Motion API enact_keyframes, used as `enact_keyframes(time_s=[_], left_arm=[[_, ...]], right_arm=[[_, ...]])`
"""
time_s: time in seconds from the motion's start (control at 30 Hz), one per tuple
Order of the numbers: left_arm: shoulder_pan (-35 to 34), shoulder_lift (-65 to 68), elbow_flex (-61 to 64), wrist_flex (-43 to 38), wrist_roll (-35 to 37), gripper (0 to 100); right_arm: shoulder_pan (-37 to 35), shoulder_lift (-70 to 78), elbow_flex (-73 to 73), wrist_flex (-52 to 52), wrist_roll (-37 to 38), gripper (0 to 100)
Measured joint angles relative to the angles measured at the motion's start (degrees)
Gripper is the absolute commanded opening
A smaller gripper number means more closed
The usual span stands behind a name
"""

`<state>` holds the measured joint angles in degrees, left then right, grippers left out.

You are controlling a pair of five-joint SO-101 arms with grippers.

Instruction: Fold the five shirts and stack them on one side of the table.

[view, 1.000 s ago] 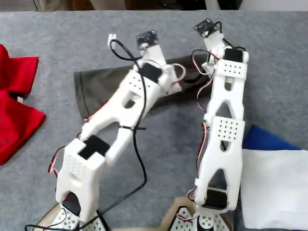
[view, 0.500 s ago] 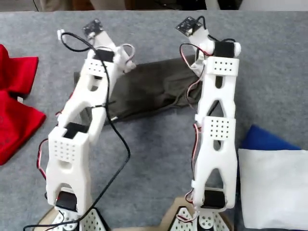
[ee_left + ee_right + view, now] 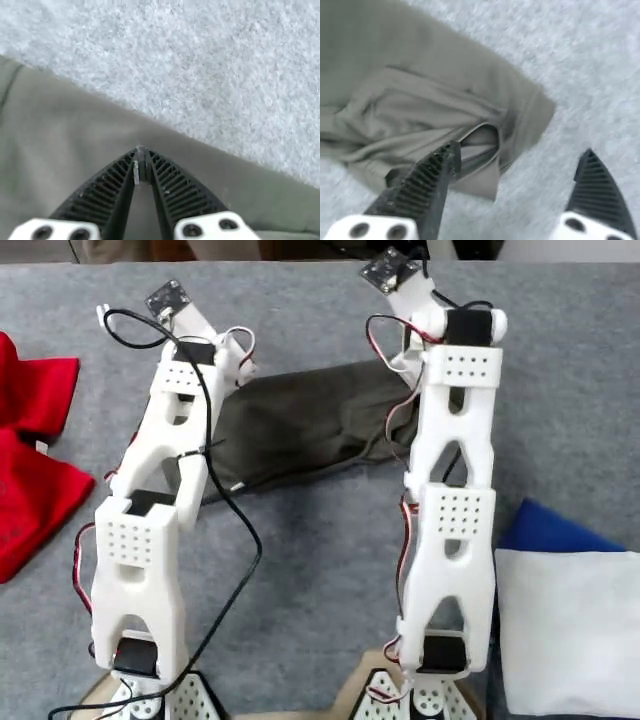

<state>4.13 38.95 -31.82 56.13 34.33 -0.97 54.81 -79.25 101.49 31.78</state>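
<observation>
An olive shirt (image 3: 300,425) lies crumpled across the far middle of the grey table (image 3: 300,580), between my two arms. The left arm (image 3: 185,390) stands over the shirt's left end. In the left wrist view my left gripper (image 3: 141,156) is shut, its tips over the olive shirt (image 3: 60,125) close to its far edge. The right arm (image 3: 455,370) stands over the right end. My right gripper (image 3: 515,172) hangs open above the bunched folds of the olive shirt (image 3: 420,110), with nothing between its fingers.
Red shirts (image 3: 30,470) lie heaped at the table's left edge. At the front right a folded white shirt (image 3: 565,630) rests on a blue one (image 3: 545,530). Bare grey table stretches between the arm bases and the olive shirt.
My left arm has swung from the shirt's right part over to its left end, gripper shut, and the shirt now spans less width. The right arm shifted slightly left and farther back.
</observation>
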Motion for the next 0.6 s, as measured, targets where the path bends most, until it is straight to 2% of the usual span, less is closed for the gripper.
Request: enact_keyframes(time_s=[0.17,0.47,0.6], left_arm=[[-1.7,0.1,-0.6,0.0,0.0,2],[-15.1,0.1,-2.7,-4.7,1.4,2],[-18.7,0.8,-2.8,-7.5,-0.7,2]], right_arm=[[0.5,-13.4,20.6,0.0,-1.1,17.5],[0.4,-35.6,55.7,-3.3,-2.6,17.1],[-2.7,-41.8,68.1,-6.9,-1.3,17.1]])
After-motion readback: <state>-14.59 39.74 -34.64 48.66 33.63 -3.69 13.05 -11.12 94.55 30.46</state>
